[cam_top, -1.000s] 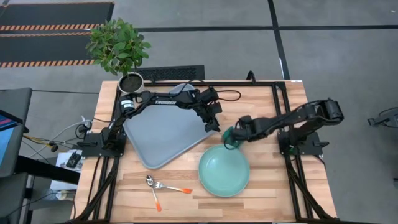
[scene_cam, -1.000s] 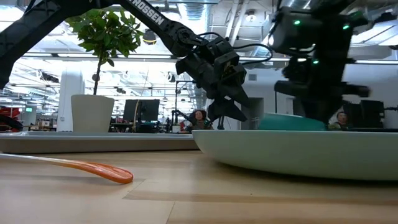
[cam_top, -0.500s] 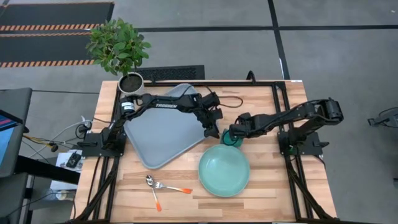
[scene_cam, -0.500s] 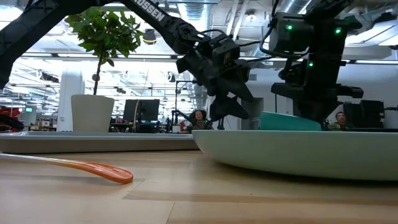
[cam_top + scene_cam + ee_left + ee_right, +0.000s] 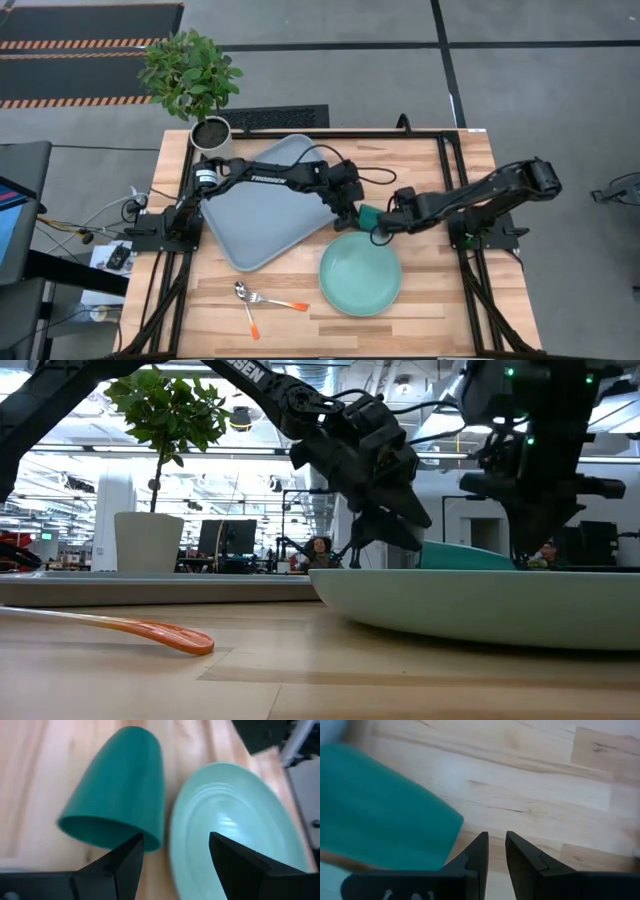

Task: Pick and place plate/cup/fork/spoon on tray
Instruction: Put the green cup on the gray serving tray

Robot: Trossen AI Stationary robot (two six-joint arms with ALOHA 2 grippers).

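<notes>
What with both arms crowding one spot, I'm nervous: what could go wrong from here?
1. The cup lies on its side on the wood beside the plate. The left gripper, jaws open, might roll it away rather than catch it.
2. The right gripper sits close beside the same cup, so the arms could collide.
3. A jaw might strike the plate's rim.

Dark jointed arms, white lettering on left arm (image 5: 268,180), black cables.

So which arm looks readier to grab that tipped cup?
Likely the left tool: open, with the cup lying just ahead, beside the tray. The right tool is nearly shut, the cup off to one side.
</notes>
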